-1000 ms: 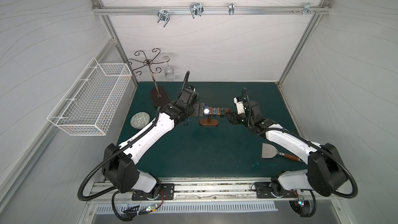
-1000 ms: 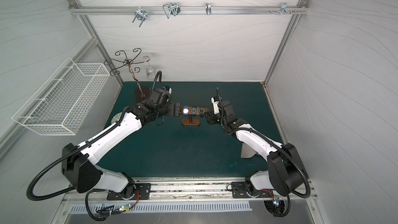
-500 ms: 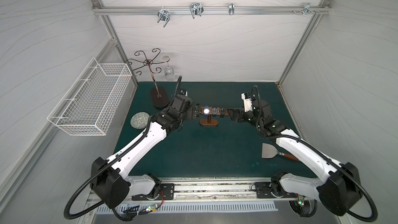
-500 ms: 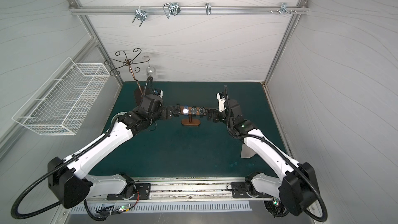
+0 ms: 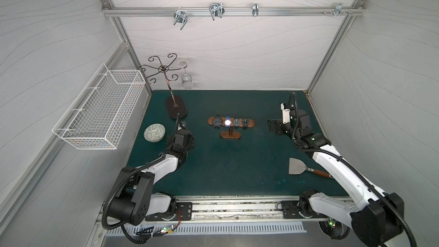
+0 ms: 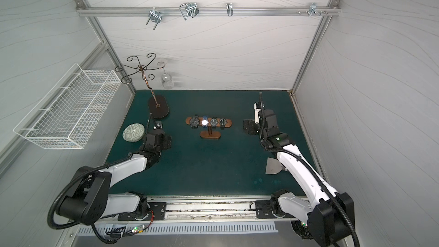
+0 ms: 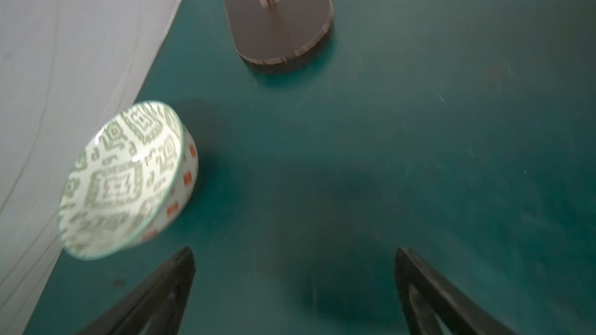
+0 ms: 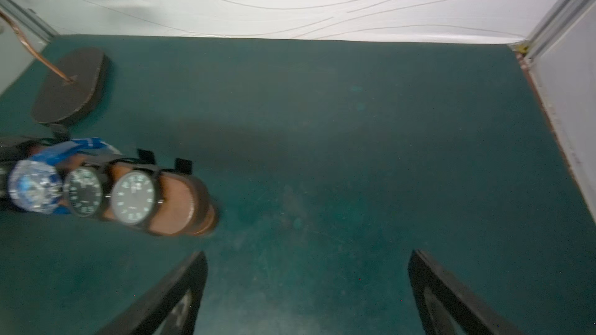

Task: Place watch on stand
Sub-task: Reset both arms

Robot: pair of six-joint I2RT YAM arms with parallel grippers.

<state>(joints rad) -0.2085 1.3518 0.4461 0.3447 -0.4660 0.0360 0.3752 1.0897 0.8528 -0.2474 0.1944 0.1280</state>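
Observation:
The brown wooden stand (image 5: 230, 135) is at mid-table, with several watches strapped side by side round its crossbar (image 5: 251, 122). The rightmost watch (image 5: 245, 122) has a black face, and it also shows in the right wrist view as the watch (image 8: 132, 198) nearest the crossbar's bare end (image 8: 180, 204). My right gripper (image 5: 273, 127) hangs open to the right of the stand, a gap away, with nothing between its fingers (image 8: 193, 272). My left gripper (image 5: 181, 136) is open and empty at the front left, beside the bowl.
A patterned bowl (image 5: 154, 133) sits at the table's left edge, close to my left gripper. Behind it stands a tall dark metal rack (image 5: 175, 106) with a wine glass (image 5: 187, 80) hanging from it. A white wire basket (image 5: 102, 112) hangs on the left wall. A scraper (image 5: 297, 166) lies under my right arm.
Both arms have drawn back from the stand's ends: the left toward the bowl, the right toward the right wall. The right gripper's jaws have spread wide. The watches stay on the crossbar.

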